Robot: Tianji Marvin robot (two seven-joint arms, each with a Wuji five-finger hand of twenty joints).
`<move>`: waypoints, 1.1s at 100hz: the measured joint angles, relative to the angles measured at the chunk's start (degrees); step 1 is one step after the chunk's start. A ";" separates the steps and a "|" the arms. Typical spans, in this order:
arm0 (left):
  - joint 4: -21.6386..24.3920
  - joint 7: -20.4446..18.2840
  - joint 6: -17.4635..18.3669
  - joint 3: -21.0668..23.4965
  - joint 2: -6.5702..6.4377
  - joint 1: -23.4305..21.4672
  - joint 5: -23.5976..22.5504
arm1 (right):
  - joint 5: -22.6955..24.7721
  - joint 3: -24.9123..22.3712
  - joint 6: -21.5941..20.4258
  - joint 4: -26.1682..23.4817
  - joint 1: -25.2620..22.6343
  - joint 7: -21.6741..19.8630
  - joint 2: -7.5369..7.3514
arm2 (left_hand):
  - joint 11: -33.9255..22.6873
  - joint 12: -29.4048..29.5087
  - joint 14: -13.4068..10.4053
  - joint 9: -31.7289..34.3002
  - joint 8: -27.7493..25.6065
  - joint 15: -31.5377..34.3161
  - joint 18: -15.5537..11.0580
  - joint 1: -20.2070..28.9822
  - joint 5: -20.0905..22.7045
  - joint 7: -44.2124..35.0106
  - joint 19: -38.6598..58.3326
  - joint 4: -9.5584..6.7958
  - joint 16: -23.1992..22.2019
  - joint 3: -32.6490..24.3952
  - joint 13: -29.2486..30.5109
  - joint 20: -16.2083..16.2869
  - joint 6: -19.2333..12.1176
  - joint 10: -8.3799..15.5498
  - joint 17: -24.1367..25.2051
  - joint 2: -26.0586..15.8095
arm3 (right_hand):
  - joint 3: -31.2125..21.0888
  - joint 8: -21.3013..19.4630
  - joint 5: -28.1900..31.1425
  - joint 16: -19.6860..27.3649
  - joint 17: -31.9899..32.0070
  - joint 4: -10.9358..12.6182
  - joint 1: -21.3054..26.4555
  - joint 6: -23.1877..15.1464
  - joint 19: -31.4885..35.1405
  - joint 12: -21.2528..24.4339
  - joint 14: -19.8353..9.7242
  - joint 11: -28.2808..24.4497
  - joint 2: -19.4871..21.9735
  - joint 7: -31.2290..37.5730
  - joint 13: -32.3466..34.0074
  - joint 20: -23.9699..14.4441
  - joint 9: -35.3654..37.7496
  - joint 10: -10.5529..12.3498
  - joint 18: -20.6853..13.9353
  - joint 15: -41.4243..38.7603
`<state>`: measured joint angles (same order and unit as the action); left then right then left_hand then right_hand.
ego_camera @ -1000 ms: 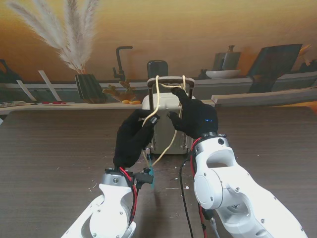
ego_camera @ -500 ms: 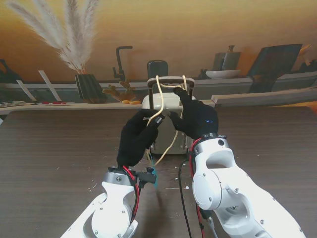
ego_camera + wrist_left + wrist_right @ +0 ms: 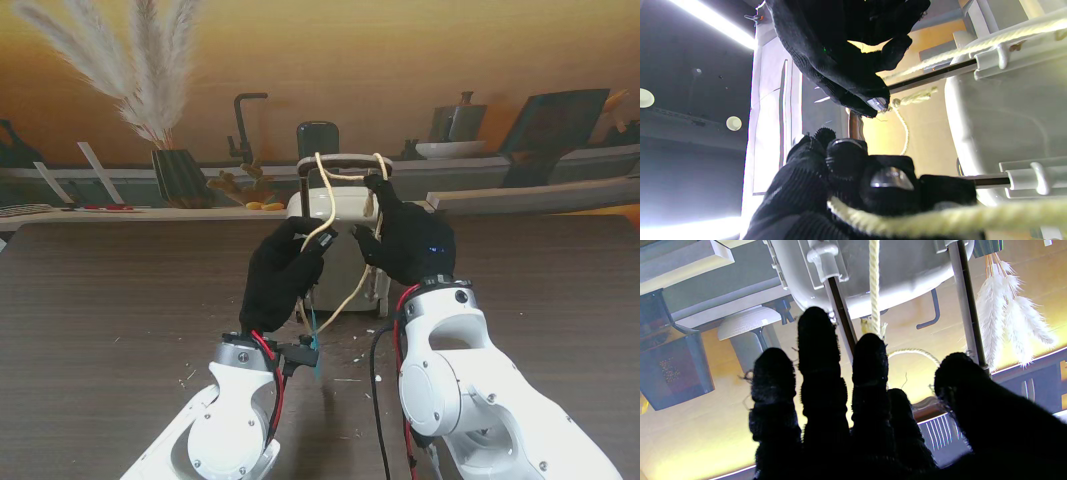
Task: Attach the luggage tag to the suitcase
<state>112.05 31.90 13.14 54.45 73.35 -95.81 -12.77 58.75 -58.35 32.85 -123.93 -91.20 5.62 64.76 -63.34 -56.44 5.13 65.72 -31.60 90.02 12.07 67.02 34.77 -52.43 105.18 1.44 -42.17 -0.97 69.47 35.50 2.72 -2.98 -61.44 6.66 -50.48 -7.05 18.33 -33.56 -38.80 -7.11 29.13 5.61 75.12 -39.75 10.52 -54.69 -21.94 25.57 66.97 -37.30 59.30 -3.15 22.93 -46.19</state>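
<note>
You had the cream braided cord [image 3: 345, 290] draped over the telescopic handle [image 3: 340, 160] of the small white hard-shell suitcase [image 3: 335, 255] at the desk's twelve o'clock, left hand [image 3: 280, 280] pinching it, right hand [image 3: 405, 240] fingering its frayed end, knot unfinished, tag itself hanging by the left wrist.

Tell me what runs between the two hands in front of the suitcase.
In the stand view, the cream cord hangs between the left hand and right hand, looped over the suitcase handle.
</note>
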 measured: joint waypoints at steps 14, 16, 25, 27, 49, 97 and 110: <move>-0.11 -0.12 0.03 -0.11 -0.01 0.10 -0.06 | -0.34 0.74 0.85 0.59 1.36 -0.99 -0.06 | 0.00 0.00 0.00 0.00 0.01 0.00 0.00 0.00 0.00 0.00 0.00 0.00 0.00 0.00 0.00 -0.02 0.00 0.00 0.00 0.00 | 0.00 0.06 0.00 0.00 0.00 0.00 0.00 0.04 0.00 0.00 0.00 0.00 0.09 0.00 0.00 0.00 0.00 -0.01 0.03 0.00; -0.12 -0.14 0.03 -0.12 -0.01 0.10 -0.06 | -0.39 0.86 0.95 0.72 1.56 -1.09 -0.06 | 0.00 0.00 0.00 0.00 0.01 0.00 0.00 0.00 0.00 0.00 0.00 0.00 0.00 0.00 0.00 -0.03 0.00 0.00 0.00 0.00 | 0.00 0.06 0.00 0.00 0.00 0.00 0.00 0.04 0.00 0.00 0.00 0.00 0.09 0.00 0.00 0.00 0.00 -0.01 0.03 0.00; -0.17 -0.21 0.04 -0.12 -0.02 0.13 -0.09 | -0.75 1.22 1.30 1.18 2.17 -1.27 -0.05 | 0.00 0.00 0.00 0.00 0.01 0.00 0.00 0.00 0.00 0.00 0.00 0.00 0.00 0.00 0.00 -0.04 0.00 0.00 0.00 0.00 | 0.00 0.07 0.77 0.00 0.00 0.00 0.00 0.70 0.00 0.00 0.00 0.00 0.09 -0.01 0.00 0.00 0.01 -0.01 0.04 0.00; -0.17 -0.22 0.04 -0.13 -0.02 0.13 -0.11 | -0.83 1.27 1.37 1.27 2.24 -1.27 -0.05 | 0.00 0.00 0.00 -0.01 0.01 0.00 0.00 0.00 0.00 0.00 0.00 0.00 0.00 0.00 0.00 -0.04 0.00 0.00 0.00 0.00 | 0.00 0.07 0.81 0.00 0.00 0.00 0.00 0.76 0.00 0.00 0.00 0.00 0.09 -0.01 0.00 0.00 0.01 -0.01 0.05 0.00; -0.19 -0.27 0.09 -0.20 -0.04 0.14 -0.38 | -1.26 1.79 1.97 2.18 2.80 -1.14 -0.02 | 0.00 0.00 0.00 -0.01 0.01 -0.01 0.01 0.00 0.01 0.01 0.00 0.00 0.00 0.00 0.00 -0.06 0.00 0.00 0.00 0.01 | 0.00 0.55 1.59 0.00 0.00 0.00 0.00 1.34 0.00 0.00 0.01 0.00 0.10 -0.12 0.00 0.00 0.03 -0.01 0.06 0.00; -0.46 -0.12 0.44 -0.81 -0.02 0.21 -0.83 | -1.49 4.52 2.93 3.85 5.56 -0.67 0.14 | 0.00 0.00 0.01 -0.01 0.02 -0.01 0.01 0.00 0.01 0.03 0.00 0.00 0.00 0.00 0.00 -0.39 0.00 0.00 0.00 0.02 | 0.00 0.55 1.06 0.00 0.00 0.00 0.00 -3.30 0.00 0.00 0.01 0.00 0.12 0.01 0.00 0.00 -0.69 -0.03 0.06 0.00; -0.53 -0.12 0.46 -1.01 -0.02 0.29 -0.83 | -1.36 5.14 3.46 3.89 6.10 -0.55 0.23 | 0.00 0.00 0.01 -0.01 0.02 -0.01 0.01 0.00 0.01 0.03 0.00 0.00 0.00 0.00 0.00 -0.41 0.00 0.00 0.00 0.02 | 0.00 0.56 0.51 0.00 0.00 0.00 0.00 -3.72 0.00 0.00 0.01 0.00 0.18 0.07 0.00 0.00 -1.21 -0.03 0.06 0.00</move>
<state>111.52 31.78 13.60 53.43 73.33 -95.52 -13.60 57.39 -53.22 36.31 -120.03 -85.10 5.07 65.00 -63.34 -56.44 5.14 65.71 -31.58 90.01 12.07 67.02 34.78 -52.40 105.18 1.44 -42.17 -0.97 69.47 35.09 2.72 -2.98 -61.44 6.68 -50.48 -6.49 18.84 -33.56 -38.80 -7.11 29.13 1.89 75.12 -39.75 10.54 -54.69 -21.76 25.64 66.97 -37.30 58.09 -3.18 22.99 -46.19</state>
